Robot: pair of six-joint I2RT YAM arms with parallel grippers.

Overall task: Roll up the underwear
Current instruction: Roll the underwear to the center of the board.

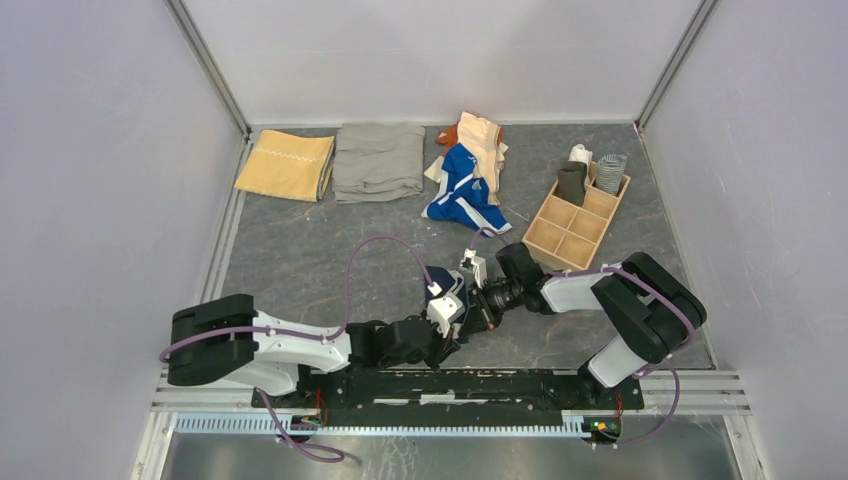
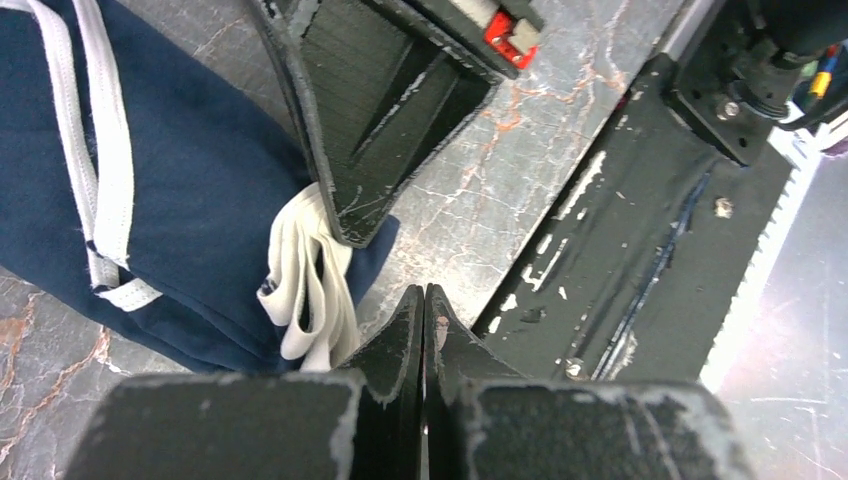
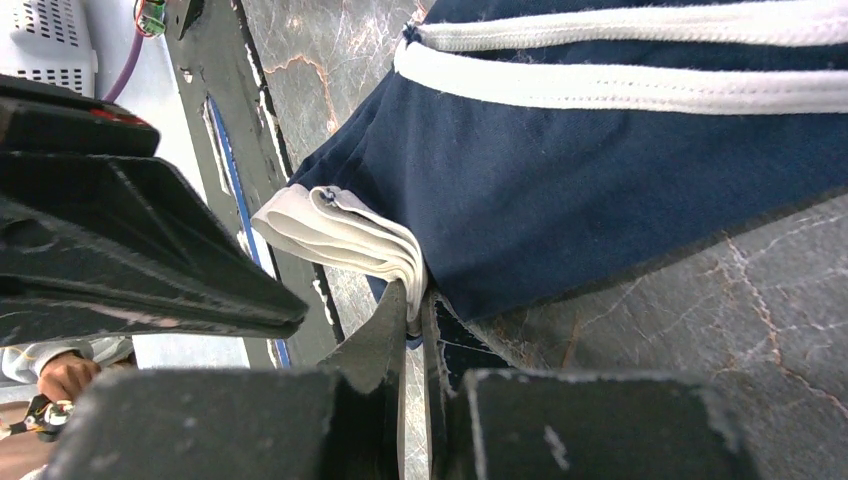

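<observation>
Near the front edge of the worktop (image 1: 300,260), the left gripper (image 2: 424,295) sat fully closed on nothing, its tips just beside the navy underwear (image 2: 190,170). The right gripper (image 3: 412,300) was pinched onto that garment's bunched white trim (image 3: 340,235). Farther back lay bright blue underwear (image 1: 465,190) touching a peach piece (image 1: 482,140), near a wooden divided tray (image 1: 578,213).

Soft cloth underwear (image 3: 600,190), matt marbled table (image 3: 720,330)
</observation>
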